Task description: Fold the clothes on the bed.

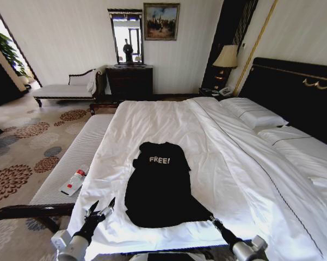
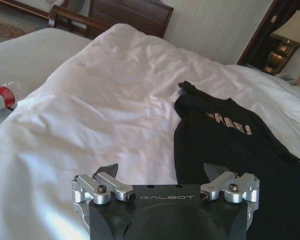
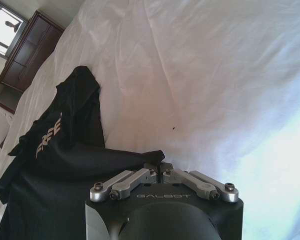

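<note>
Black T-shirt (image 1: 161, 185), corner in right claw (image 1: 213, 219)

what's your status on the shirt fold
Right gripper shut on T-shirt hem corner. Left gripper open, beside its left edge. Bed clear around it.

Each black tool (image 2: 161, 172) bears silver screw-fastened linkages, black fingers and grey "GALBOT" lettering.

Matt black soft cloth T-shirt (image 1: 160, 185) — white bedding (image 1: 168, 122) smooth, lightly creased; right claw (image 3: 162, 167) brushed metal links, matt black body.
</note>
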### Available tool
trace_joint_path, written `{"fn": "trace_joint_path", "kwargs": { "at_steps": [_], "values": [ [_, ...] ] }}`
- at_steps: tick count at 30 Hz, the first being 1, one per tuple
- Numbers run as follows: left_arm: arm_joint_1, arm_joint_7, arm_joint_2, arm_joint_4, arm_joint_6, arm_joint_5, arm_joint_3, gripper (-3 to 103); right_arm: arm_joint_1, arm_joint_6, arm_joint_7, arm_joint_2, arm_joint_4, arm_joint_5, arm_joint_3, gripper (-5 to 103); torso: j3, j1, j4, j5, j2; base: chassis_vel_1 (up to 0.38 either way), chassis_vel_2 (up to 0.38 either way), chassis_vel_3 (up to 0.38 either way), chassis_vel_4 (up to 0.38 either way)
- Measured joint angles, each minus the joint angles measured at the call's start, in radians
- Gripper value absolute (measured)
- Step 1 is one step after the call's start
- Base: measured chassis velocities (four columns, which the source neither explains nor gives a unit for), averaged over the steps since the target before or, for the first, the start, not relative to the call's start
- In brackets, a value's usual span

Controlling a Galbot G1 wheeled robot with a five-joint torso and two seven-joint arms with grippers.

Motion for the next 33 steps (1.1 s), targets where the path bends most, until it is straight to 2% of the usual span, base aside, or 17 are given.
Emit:
{"fn": "trace_joint_path", "kwargs": {
  "at_steps": [9,16,17,18,21,24,33],
  "values": [
    [0.04,0.006,0.024,0.08,-0.002,0.05,0.132,94,0.02,0.0,0.005,0.01,-0.013,-0.018,-0.027,1,0.0,0.0,0.0,0.0001,0.0,0.0,0.0,0.0,0.0],
    [-0.06,0.001,0.025,0.121,0.003,0.046,0.187,89,0.018,-0.001,0.004,0.011,-0.013,-0.018,-0.026,1,0.0,0.0,-0.0001,-0.0002,0.0,0.0,0.0,0.0,0.0],
    [-0.078,-0.004,0.023,0.121,0.007,0.034,0.193,83,0.016,-0.001,0.004,0.013,-0.013,-0.02,-0.026,1,0.0,0.0,-0.0002,-0.0002,0.0,0.0,0.0,0.0,0.0],
    [-0.078,-0.004,0.023,0.121,0.007,0.034,0.193,83,0.016,-0.001,0.004,0.013,-0.013,-0.02,-0.026,1,0.0,0.0,-0.0002,-0.0002,0.0,0.0,0.0,0.0,0.0],
    [-0.119,-0.018,0.018,0.117,0.027,0.003,0.205,67,0.016,-0.001,0.002,0.016,-0.015,-0.023,-0.027,1,0.0,0.0,-0.0001,0.0,0.0,0.0,0.0,0.0,0.0],
    [-0.143,-0.028,0.017,0.125,0.039,-0.008,0.216,62,0.016,-0.001,0.002,0.017,-0.018,-0.023,-0.028,1,0.0,0.0,-0.0001,0.0,0.0,0.0,0.0,0.0,0.0],
    [-0.196,-0.053,0.016,0.17,0.048,-0.009,0.267,61,0.016,-0.001,0.002,0.019,-0.014,-0.024,-0.027,1,0.0,0.0,0.0,0.0,0.0,0.0,0.0,0.0,0.0]
  ]
}}
